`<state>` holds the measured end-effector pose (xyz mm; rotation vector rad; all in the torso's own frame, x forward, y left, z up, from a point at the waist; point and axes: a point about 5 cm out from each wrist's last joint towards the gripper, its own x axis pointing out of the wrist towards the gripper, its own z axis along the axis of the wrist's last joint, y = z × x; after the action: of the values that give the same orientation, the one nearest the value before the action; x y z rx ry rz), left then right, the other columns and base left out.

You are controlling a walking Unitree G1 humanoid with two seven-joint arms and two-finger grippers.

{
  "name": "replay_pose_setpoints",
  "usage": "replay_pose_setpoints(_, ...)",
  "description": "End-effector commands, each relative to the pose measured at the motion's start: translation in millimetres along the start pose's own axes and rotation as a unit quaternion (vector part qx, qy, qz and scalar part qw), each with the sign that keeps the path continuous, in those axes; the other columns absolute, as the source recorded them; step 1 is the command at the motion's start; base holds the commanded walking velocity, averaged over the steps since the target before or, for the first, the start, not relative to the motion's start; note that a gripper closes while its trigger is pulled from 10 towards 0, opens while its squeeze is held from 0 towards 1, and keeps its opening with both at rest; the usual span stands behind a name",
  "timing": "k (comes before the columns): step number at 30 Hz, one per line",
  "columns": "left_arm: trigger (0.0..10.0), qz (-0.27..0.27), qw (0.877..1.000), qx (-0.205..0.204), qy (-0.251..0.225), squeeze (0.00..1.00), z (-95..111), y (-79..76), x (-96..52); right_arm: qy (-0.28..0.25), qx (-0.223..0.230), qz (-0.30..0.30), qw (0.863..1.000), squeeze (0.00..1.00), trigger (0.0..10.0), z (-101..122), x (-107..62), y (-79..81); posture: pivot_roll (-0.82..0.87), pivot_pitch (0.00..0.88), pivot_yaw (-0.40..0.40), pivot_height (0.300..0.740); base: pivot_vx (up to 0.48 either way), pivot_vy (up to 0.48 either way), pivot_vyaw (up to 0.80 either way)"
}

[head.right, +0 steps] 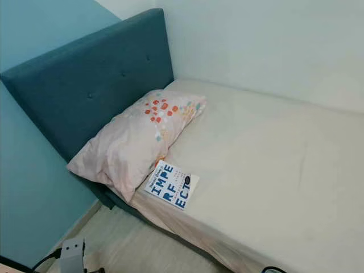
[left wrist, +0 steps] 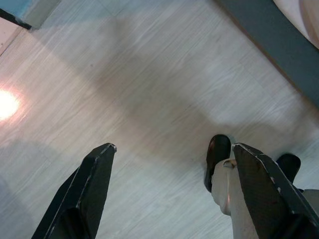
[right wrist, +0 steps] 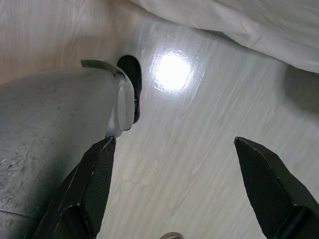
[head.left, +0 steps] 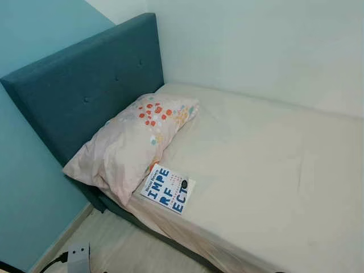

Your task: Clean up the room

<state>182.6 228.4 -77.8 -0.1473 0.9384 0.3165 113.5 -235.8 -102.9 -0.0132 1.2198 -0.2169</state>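
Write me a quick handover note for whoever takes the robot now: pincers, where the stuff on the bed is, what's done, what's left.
Left pincer: open, holding nothing, hanging over the wood floor.
Right pincer: open, holding nothing, also pointing at the floor, near the bed's hanging sheet.
Book: lies flat at the near edge of the bed, its edge against the pillow, which leans against the headboard.
Done: nothing visibly picked up.
Left: probably clear the book off the bed and straighten the pillow.
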Motion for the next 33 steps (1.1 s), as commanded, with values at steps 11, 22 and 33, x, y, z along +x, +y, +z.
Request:
replay_pose_setpoints(11, 10.0, 0.002, 1.000, 0.003, 0.009, 0.00, -4.5, 2.3, -0.6, 0.014, -0.005, 0.046, 0.999, 0.00, 10.0, 0.8, 1.0, 36.4, -0.06, 0.083, 0.092, 0.740, 0.000, 0.000, 0.00)
replay_pose_setpoints(22, 10.0, -0.006, 1.000, 0.014, 0.017, 0.00, -8.4, 0.5, -1.1, 0.019, -0.005, 0.044, 0.999, 0.00, 10.0, -2.7, 0.8, 34.2, -0.08, 0.089, 0.092, 0.740, 0.000, 0.000, 0.00)
replay_pose_setpoints(33, 10.0, -0.015, 1.000, 0.016, 0.019, 0.00, -7.6, -3.2, -0.7, 0.017, -0.004, 0.035, 0.999, 0.00, 10.0, -4.9, 0.6, 19.6, -0.09, 0.100, 0.096, 0.740, 0.000, 0.000, 0.00)
